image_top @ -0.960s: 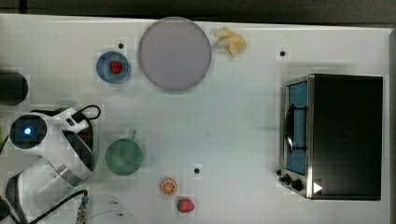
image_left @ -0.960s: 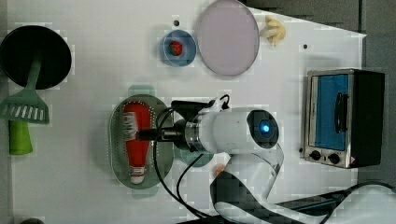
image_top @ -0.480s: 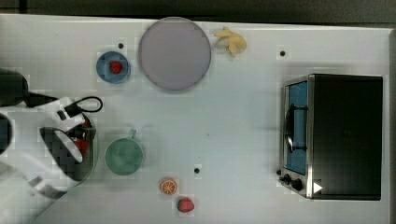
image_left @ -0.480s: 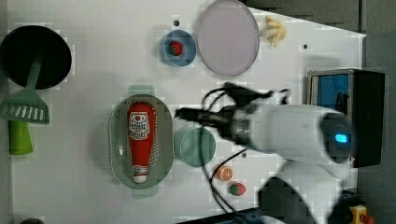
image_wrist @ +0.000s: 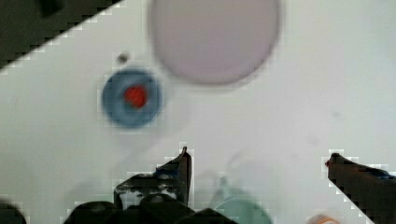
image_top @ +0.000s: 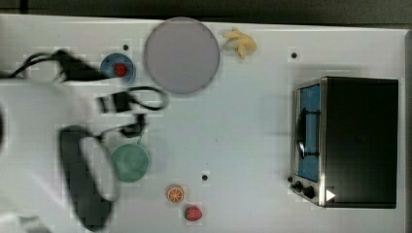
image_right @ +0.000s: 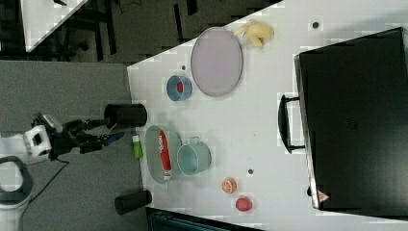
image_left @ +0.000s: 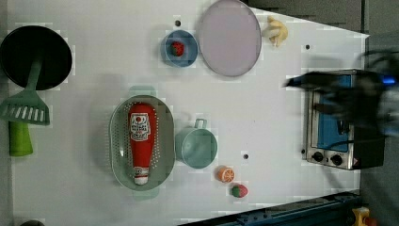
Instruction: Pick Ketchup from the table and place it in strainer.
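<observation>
The Ketchup [image_left: 141, 139], a red bottle with a white cap, lies lengthwise inside the pale green strainer [image_left: 117, 141]; nothing touches it. It also shows in the right view as the Ketchup [image_right: 164, 154] in the strainer [image_right: 151, 168]. My gripper [image_wrist: 259, 161] is open, with nothing between its dark fingers [image_wrist: 184, 170], high over the table near the green cup [image_wrist: 240, 210]. In the left view my blurred arm [image_left: 339, 94] hangs over the toaster oven, far from the strainer. In the top view the blurred arm [image_top: 43, 145] covers the top view's left.
A green cup [image_left: 197, 147] stands beside the strainer. A lilac plate [image_left: 229, 37], a blue bowl [image_left: 180, 48] holding a strawberry, and a banana [image_left: 276, 30] lie nearby. An orange slice [image_left: 226, 174], strawberry [image_left: 239, 190], toaster oven [image_left: 334, 127], black pan [image_left: 35, 56] and green spatula [image_left: 21, 117] surround them.
My arm has pulled away from the strainer, sweeping to the left view's right. The Ketchup stays lying in the strainer. The gripper has stayed open.
</observation>
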